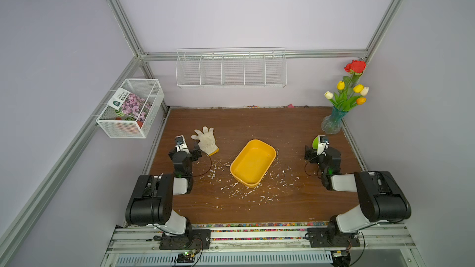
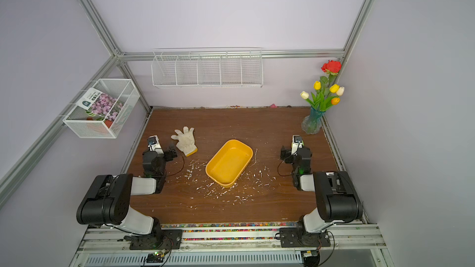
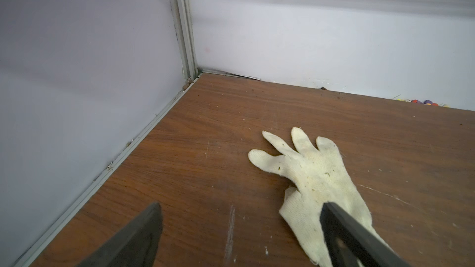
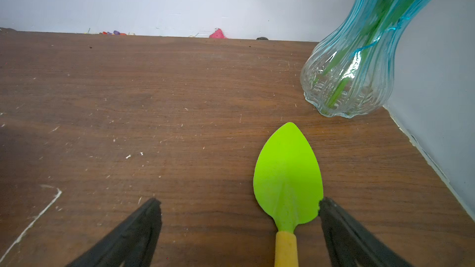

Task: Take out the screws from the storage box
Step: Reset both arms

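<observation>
The yellow storage box (image 1: 253, 163) (image 2: 229, 162) lies at an angle in the middle of the brown table. Its inside looks bare, and I make out no screws in it. Small pale bits (image 1: 239, 191) are scattered on the table around it; I cannot tell whether any are screws. My left gripper (image 1: 185, 150) (image 3: 241, 206) is open, low at the table's left side, with one finger over the cuff of a white glove (image 3: 316, 175). My right gripper (image 1: 321, 151) (image 4: 239, 201) is open at the right side. A green trowel (image 4: 288, 175) lies between its fingers.
The glove (image 1: 205, 139) lies left of the box. A glass vase of flowers (image 1: 332, 122) (image 4: 354, 73) stands in the back right corner, close to the right gripper. White wire baskets hang on the back wall (image 1: 231, 70) and the left wall (image 1: 131, 107).
</observation>
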Motion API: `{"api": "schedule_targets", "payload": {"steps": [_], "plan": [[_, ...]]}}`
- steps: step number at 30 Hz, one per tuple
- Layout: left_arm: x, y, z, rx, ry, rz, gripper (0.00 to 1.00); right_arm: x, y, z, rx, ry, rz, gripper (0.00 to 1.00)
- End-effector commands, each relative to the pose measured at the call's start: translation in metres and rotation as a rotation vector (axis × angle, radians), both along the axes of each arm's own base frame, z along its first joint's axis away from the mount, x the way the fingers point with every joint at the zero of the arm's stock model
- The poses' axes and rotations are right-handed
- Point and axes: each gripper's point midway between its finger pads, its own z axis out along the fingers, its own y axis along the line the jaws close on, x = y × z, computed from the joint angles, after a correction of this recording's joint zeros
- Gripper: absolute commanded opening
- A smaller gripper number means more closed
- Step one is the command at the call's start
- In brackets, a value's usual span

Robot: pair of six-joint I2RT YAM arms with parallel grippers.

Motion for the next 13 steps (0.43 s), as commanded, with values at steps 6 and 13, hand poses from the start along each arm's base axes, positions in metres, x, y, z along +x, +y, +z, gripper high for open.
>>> {"api": "schedule_targets", "payload": {"steps": [6,13], "plan": [[-0.0004,-0.0008,0.0008,-0.012,-0.011,-0.008,1.00,0.0030,-0.0010,0.0036,0.000,-0.021,-0.012,0.99],[-0.0005,-0.0007,0.0007,-0.011,-0.011,-0.008,1.00,0.0028,-0.0011,0.0043,0.000,-0.023,-0.012,0.99]]}}
